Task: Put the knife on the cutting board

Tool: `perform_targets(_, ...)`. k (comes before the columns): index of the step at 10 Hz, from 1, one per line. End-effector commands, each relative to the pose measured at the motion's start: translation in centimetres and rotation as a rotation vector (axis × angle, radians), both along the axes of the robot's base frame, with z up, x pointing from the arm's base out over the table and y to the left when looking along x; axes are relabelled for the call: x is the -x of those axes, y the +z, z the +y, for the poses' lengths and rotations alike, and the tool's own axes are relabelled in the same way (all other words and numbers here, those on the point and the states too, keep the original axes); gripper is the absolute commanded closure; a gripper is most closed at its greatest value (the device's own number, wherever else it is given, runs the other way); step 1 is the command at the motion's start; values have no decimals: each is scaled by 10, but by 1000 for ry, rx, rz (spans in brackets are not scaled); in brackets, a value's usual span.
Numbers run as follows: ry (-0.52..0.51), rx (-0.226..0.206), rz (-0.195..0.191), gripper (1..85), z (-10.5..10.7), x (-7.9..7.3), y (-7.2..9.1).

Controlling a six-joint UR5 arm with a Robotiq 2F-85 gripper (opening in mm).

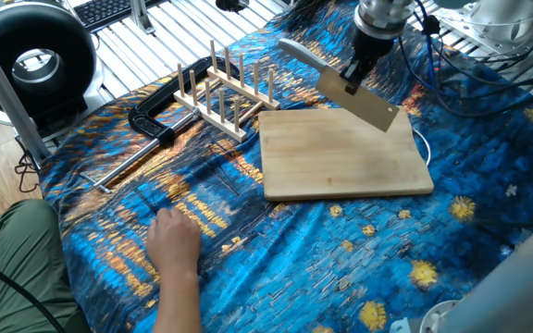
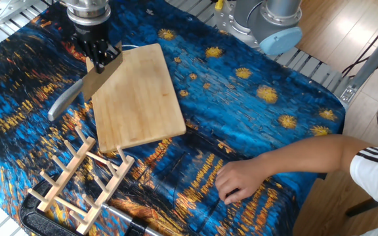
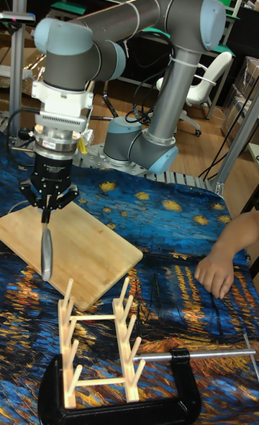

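My gripper [image 1: 353, 71] [image 2: 101, 59] [image 3: 47, 213] is shut on the knife [image 1: 364, 104] [image 2: 97, 77] [image 3: 46, 252], a silver cleaver held by the top of its broad blade, tilted, with the rounded handle [image 1: 296, 48] [image 2: 63, 103] sticking out away from the board. The knife hangs in the air just above the far edge of the cutting board [image 1: 344, 155] [image 2: 139, 98] [image 3: 79, 249], a large light-tan bamboo board lying flat on the blue patterned cloth. The blade's lower corner is close to the board; whether it touches cannot be made out.
A wooden peg rack [image 1: 222, 95] [image 2: 77, 178] [image 3: 97, 342] stands beside the board. A black clamp [image 1: 152, 120] [image 3: 129, 392] with a long metal rod lies past it. A person's hand [image 1: 174, 239] [image 2: 241, 180] [image 3: 214, 270] rests on the cloth. A white cable [image 1: 424, 146] curves by the board.
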State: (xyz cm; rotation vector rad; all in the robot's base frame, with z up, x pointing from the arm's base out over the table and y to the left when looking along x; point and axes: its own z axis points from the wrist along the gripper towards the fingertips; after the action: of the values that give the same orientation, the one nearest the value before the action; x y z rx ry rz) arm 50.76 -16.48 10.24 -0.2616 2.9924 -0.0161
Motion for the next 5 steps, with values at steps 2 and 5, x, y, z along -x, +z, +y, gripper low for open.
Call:
perform_targets(2,-63,23,102,847,-10,28,-5)
perform_targets(5,-137,52,172,847,-18,47,-5)
